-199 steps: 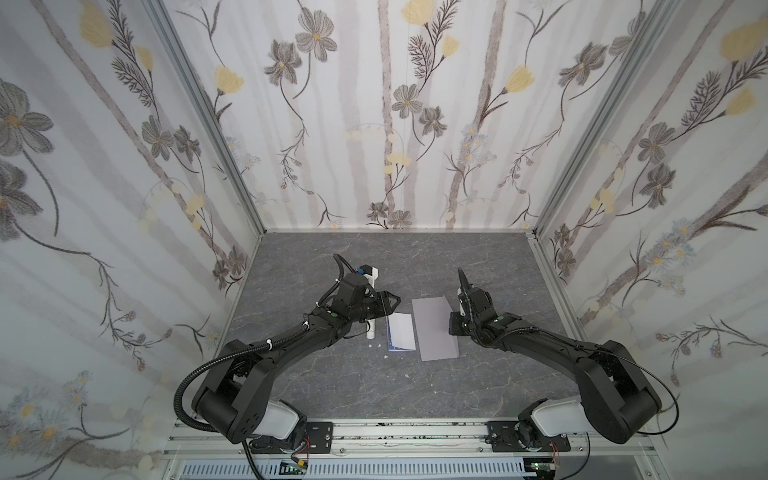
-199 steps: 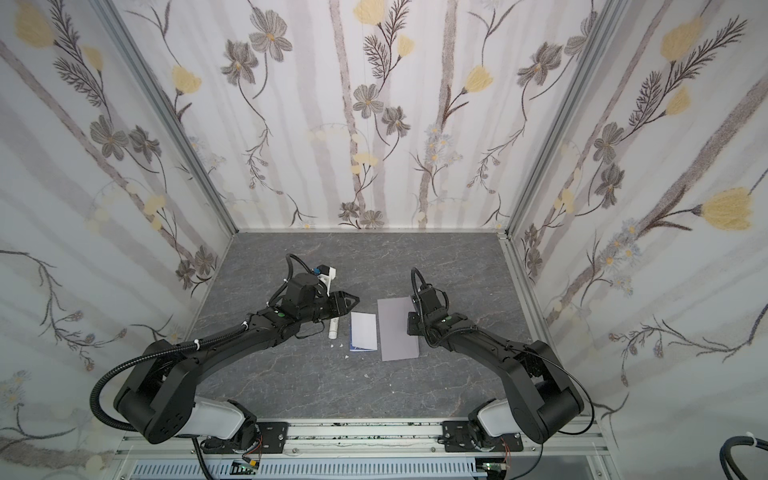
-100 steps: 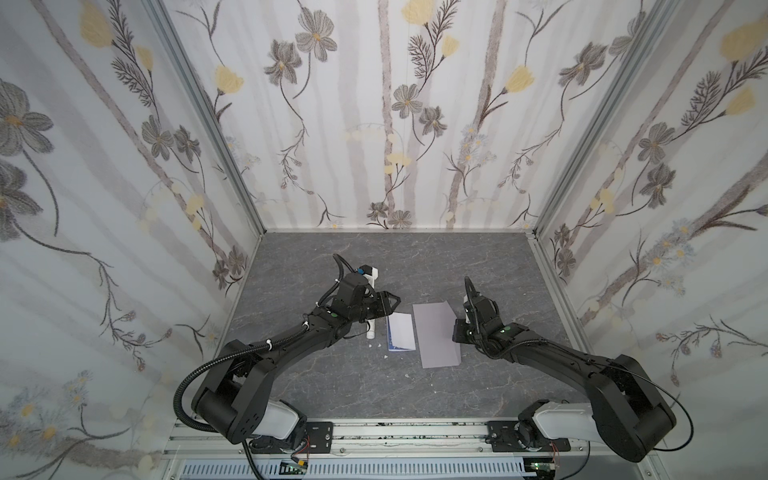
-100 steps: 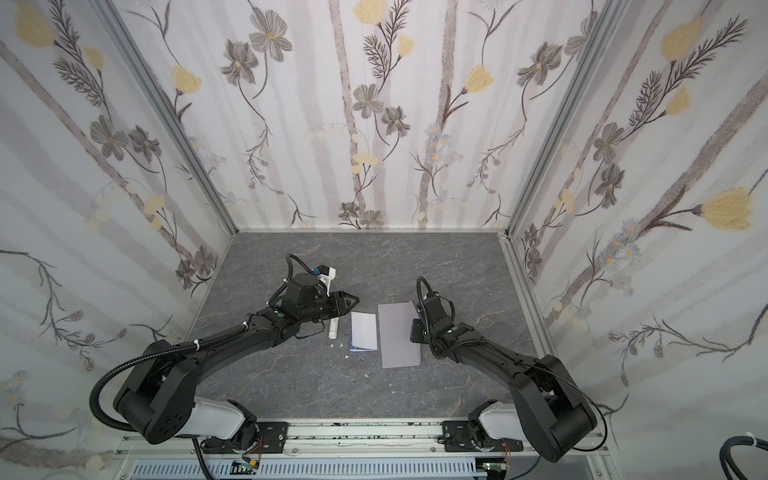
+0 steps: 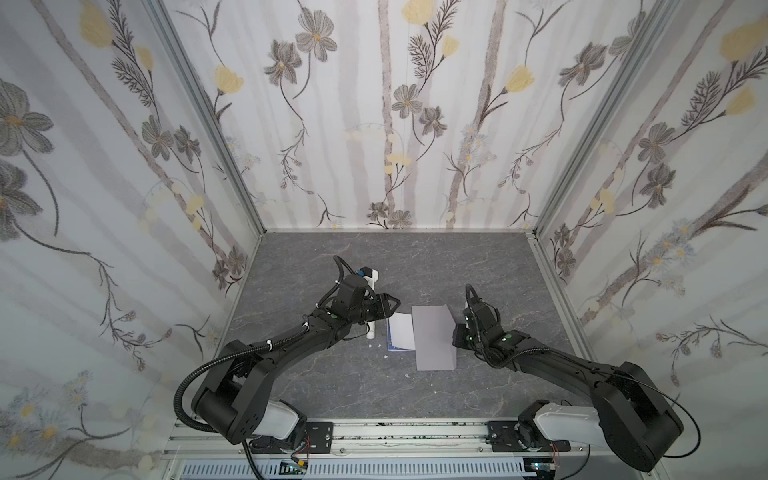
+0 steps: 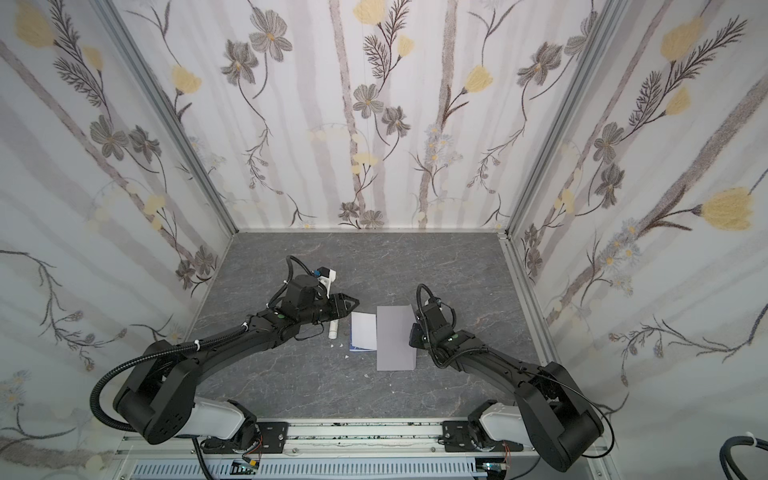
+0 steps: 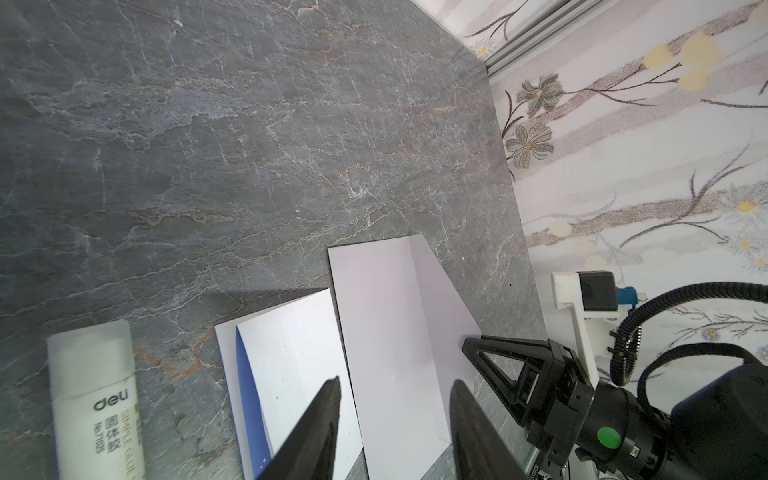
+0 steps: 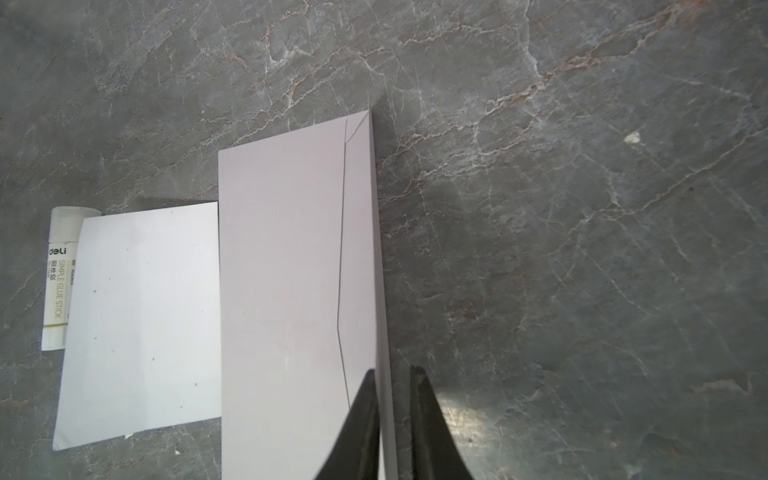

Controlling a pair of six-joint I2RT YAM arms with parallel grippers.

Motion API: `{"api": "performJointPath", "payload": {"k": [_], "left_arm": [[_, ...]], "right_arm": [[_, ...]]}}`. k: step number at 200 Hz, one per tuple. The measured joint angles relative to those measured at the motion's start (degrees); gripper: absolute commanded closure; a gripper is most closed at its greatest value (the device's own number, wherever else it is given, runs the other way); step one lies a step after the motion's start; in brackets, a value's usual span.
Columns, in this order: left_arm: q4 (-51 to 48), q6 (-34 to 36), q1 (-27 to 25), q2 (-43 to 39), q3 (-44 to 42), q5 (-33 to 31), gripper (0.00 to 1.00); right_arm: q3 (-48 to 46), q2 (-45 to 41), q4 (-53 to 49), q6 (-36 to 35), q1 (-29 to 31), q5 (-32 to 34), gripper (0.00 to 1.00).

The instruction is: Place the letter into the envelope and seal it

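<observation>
One plain grey-lavender envelope (image 5: 432,338) | right jaws barely parted astride its edge | left jaws spread

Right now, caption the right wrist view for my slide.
Right gripper, jaws slightly parted, astride the envelope's long edge; letter and glue stick lie alongside.

Both arms black, jointed: left arm (image 5: 291,343), right arm (image 5: 552,365); white base housings (image 5: 282,419). Ribbed black cable (image 5: 179,395) loops off left base. Fingers of left pincer (image 7: 395,382) black, tapered. Green dot (image 7: 609,437) near right wrist, maybe a button.
</observation>
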Motion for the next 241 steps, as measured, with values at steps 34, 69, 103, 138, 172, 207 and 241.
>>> {"api": "performJointPath", "payload": {"k": [34, 69, 103, 138, 172, 207, 241], "left_arm": [[0.0, 0.0, 0.0, -0.6, -0.9, 0.1, 0.55], [0.0, 0.7, 0.0, -0.6, -2.8, 0.1, 0.43], [0.0, 1.5, 0.0, 1.7, -3.0, -0.3, 0.38], [0.0, 1.8, 0.0, 7.1, -0.8, -0.9, 0.37], [0.1, 2.8, 0.2, 10.7, 1.6, -1.4, 0.35], [0.4, 3.0, 1.3, 13.8, 3.2, -2.3, 0.34], [0.5, 3.1, 1.3, 15.8, 4.1, -2.4, 0.34]], "right_arm": [[0.0, -0.9, -0.1, 0.7, 0.2, 0.5, 0.65], [0.8, -3.5, -2.0, 0.8, 0.3, 1.9, 0.56], [3.4, -6.8, -3.8, -1.1, -0.7, 2.8, 0.53], [6.1, -6.6, -4.4, -4.0, -2.7, 1.4, 0.53], [7.0, -5.2, -4.4, -6.1, -5.0, -0.9, 0.53], [7.0, -5.0, -4.3, -7.6, -7.2, -3.5, 0.53], [6.9, -5.0, -4.2, -8.3, -8.3, -5.0, 0.53]]}}
